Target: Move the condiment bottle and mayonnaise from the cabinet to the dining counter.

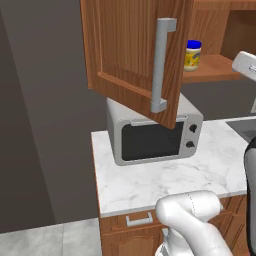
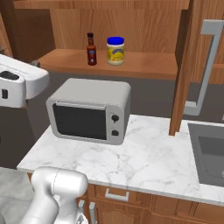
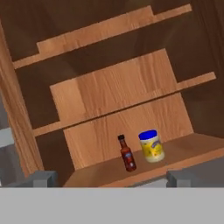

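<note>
Gripper (image 3: pixel 107 178) has its jaws spread wide with nothing between them, sitting out in front of the open cabinet (image 2: pixel 131 65) with clear air ahead. Both doors hang open, the left door (image 1: pixel 130 55) overhanging the microwave (image 2: pixel 89 111) on the marble worktop (image 2: pixel 144 162). Condiment bottle (image 3: pixel 127 154) and mayonnaise (image 3: pixel 151 146) stand upright just beside each other on the lowest shelf, bottle on the left, both well ahead of the fingertips (image 3: pixel 41 178).
</note>
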Available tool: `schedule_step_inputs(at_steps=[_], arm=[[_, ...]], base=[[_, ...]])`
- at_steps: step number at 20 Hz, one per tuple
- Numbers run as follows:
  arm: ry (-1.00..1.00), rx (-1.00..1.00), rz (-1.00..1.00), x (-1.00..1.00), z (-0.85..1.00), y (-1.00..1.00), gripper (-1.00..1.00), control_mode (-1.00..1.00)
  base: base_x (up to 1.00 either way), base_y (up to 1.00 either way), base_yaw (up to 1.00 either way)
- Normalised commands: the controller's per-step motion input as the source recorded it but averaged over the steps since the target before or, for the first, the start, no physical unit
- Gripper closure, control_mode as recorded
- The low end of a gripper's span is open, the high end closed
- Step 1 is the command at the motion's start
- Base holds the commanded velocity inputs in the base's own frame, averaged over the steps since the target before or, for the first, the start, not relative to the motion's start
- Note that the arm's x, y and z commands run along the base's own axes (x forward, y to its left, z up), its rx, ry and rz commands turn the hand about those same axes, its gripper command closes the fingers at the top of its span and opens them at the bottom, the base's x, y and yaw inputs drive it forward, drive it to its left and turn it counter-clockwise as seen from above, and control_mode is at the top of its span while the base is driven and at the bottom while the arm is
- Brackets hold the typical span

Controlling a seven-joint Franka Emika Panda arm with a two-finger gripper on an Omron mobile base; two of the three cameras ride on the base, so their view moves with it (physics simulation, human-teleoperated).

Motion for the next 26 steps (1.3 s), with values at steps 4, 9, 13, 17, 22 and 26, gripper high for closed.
schedule_step_inputs(at_steps=[4,9,13,17,22,26], arm=[[0.35,0.16,0.14,0.87,-0.02,0.00,-1.00,-1.00],[0.36,0.21,0.25,0.82,-0.10,0.00,-1.00,-1.00],[0.33,0.30,0.33,0.74,-0.21,0.07,-1.00,-1.00],[0.21,0.32,0.33,0.67,-0.29,0.21,-1.00,-1.00],[0.16,0.32,0.29,0.61,-0.31,0.32,-1.00,-1.00],[0.10,0.26,0.28,0.43,-0.32,0.51,-1.00,-1.00]], base=[[0.00,0.00,0.00],[0.00,0.00,0.00],[0.00,0.00,0.00],[0.00,0.00,0.00],[0.00,0.00,0.00],[0.00,0.00,0.00]])
